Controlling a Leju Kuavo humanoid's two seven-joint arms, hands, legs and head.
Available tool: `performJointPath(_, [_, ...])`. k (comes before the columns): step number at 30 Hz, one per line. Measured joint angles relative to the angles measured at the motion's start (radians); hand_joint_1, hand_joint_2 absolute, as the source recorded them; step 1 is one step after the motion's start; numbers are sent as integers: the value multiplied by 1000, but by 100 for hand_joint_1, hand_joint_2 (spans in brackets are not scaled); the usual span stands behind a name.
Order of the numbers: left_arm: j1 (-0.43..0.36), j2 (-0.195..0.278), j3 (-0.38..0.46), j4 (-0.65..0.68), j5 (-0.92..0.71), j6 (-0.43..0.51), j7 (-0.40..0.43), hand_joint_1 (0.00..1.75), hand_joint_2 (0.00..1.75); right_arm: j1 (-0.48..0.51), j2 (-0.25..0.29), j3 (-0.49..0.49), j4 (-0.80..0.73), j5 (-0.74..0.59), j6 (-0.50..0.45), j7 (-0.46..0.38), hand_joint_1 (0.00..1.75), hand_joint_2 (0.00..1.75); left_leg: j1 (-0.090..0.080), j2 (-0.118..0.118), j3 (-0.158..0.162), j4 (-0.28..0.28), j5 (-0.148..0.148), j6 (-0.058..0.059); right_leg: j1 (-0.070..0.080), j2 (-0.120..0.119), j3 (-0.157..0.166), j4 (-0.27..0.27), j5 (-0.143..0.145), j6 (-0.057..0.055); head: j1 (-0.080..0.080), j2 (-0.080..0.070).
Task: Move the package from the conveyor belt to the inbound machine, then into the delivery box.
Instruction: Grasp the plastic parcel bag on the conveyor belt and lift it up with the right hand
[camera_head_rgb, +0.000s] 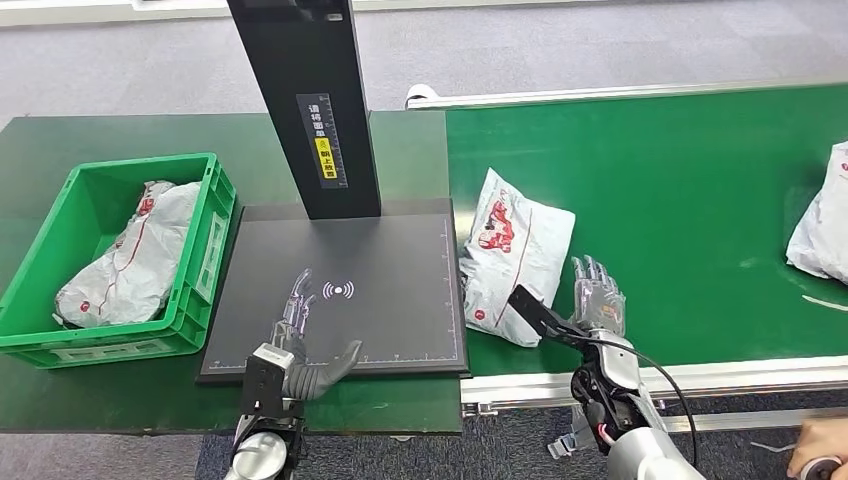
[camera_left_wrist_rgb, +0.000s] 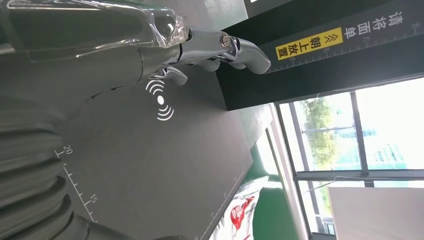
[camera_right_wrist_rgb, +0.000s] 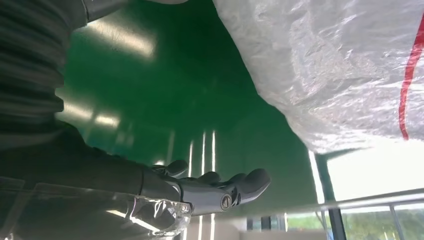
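The package (camera_head_rgb: 515, 255) lay flat on the green conveyor belt (camera_head_rgb: 680, 200), a crinkled white plastic mailer with red print, roughly rectangular and puffed in the middle. Its long axis ran from the near edge of the belt away toward the far side, leaning slightly right at the top, with one corner touching or just overlapping the right edge of the inbound machine (camera_head_rgb: 340, 300) — a flat matte-black platform marked with a white wireless symbol and ruler ticks, with a tall black column rising from its back.

The right hand (camera_head_rgb: 597, 300) hovered just beside the package's right near corner, palm turned toward it, fingers straight and apart and holding nothing. In the right wrist view the mailer (camera_right_wrist_rgb: 340, 70) loomed close opposite the extended fingers (camera_right_wrist_rgb: 220, 187), with glossy green belt between them; whether any fingertip touched the plastic could not be told.

The left hand (camera_head_rgb: 300, 340) sat over the black platform, fingers stretched forward and spread, thumb out to the side, empty — well apart from the package.

The delivery box (camera_head_rgb: 190, 310), a green ribbed plastic crate, stood left of the machine and held 1 similar white mailer (camera_head_rgb: 130, 255). Another white bag (camera_head_rgb: 822, 215) lay at the belt's right edge.
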Motion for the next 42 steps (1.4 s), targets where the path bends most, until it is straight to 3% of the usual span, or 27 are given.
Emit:
performJointPath(11, [-6,13,-25,7,21,-1,-25,0,175,-82,4,-171,105,-260,255,-211,0,175,0,0,0,0,0,0,0,0,0,0,0,0,0,0])
performJointPath(16, [-9,17,-34,14,29,2,-31,0,175,-113,34,-210,125,-273,270,-270,0,175,0,0,0,0,0,0,0,0,0,0,0,0,0,0])
performJointPath(29, [-16,20,-67,37,30,2,-31,0,175,-115,127,-207,134,-254,276,-423,0,175,0,0,0,0,0,0,0,0,0,0,0,0,0,0])
performJointPath(34, [-21,20,-73,45,32,4,-28,0,175,-114,144,-196,134,-252,283,-413,0,175,0,0,0,0,0,0,0,0,0,0,0,0,0,0])
performJointPath(42, [-21,19,-74,43,32,12,-9,0,175,-106,118,-126,141,-133,200,-192,0,175,0,0,0,0,0,0,0,0,0,0,0,0,0,0])
